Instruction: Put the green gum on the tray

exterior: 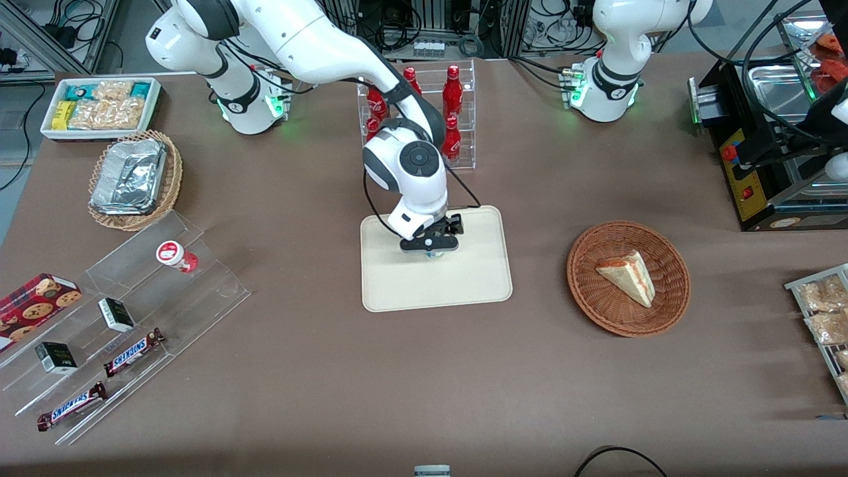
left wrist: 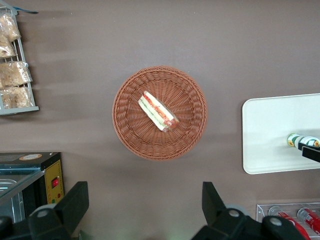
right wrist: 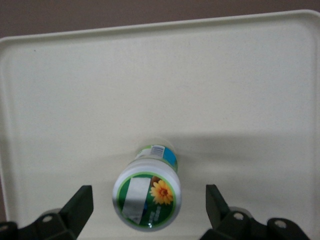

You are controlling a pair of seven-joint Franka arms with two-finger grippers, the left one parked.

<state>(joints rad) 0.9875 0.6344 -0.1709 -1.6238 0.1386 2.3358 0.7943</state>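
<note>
Snickers bars (exterior: pixel 136 352) and small dark boxes (exterior: pixel 55 357) lie nearest the front camera on a clear stepped acrylic rack (exterior: pixel 126 324), with a red-lidded bottle (exterior: pixel 176 256) on its upper step.

Farther from the camera sits the tray (exterior: pixel 477 285): cream-beige, flat, matte, with rounded corners and a low raised rim. Toward the parked arm's end of the table is a round woven wicker basket (exterior: pixel 589 291) holding a wedge-shaped sandwich (exterior: pixel 628 277).

Gripper (exterior: pixel 432 248) hangs low over the tray. In the right wrist view its black fingers (right wrist: pixel 80 205) stand spread wide, well apart from the green gum (right wrist: pixel 148 196) on either side and not touching it, so the pincer is open and grips nothing.

Green gum: small white plastic cylinder, smooth and slightly glossy, round green-and-white lid with a yellow flower mark and a silvery patch. It stands on the tray, roughly mid-surface, leaning a little or seen at an angle; I cannot tell which. The left wrist view also shows it over the tray (left wrist: pixel 272 132).

Judgement: placement looks essentially done, since the bottle rests on the tray unheld. What is left is for the arm to lift clear without knocking the light, easily tipped bottle.

Farthest, red cola bottles (exterior: pixel 452 93) stand in a clear rack (exterior: pixel 464 112).
</note>
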